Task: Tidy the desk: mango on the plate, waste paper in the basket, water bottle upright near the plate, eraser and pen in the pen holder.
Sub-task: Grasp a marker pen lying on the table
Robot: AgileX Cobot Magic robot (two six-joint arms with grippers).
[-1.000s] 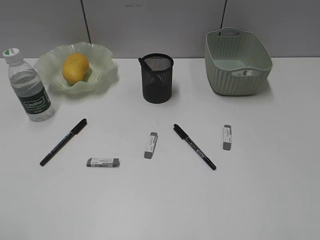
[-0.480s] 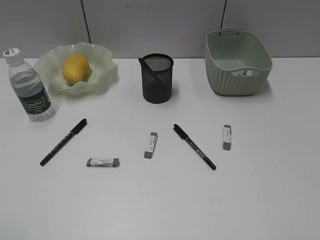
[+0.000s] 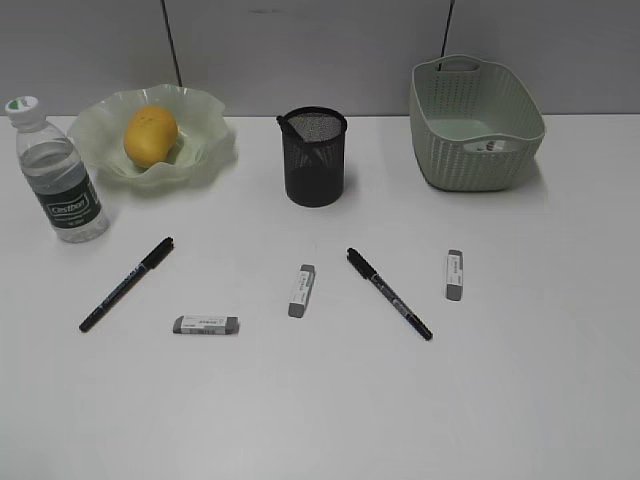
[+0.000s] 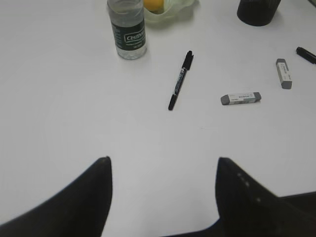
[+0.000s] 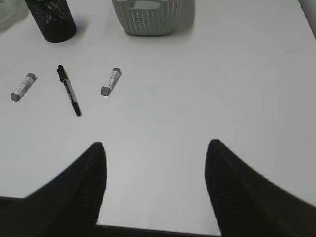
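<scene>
White desk (image 3: 320, 400) fills our views, mango (image 3: 150, 135) on the plate (image 3: 205, 150) upper left, both jaws apart, empty.

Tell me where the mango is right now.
The mango sits in the plate at the back left of the exterior view, just behind and right of the upright water bottle, left of the pen holder.

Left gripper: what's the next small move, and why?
Probably lower the open left gripper onto the left pen. The mango already sits on the plate, and the water bottle stands upright beside it, but that pen lies flat outside the pen holder, on this arm's side.
</scene>
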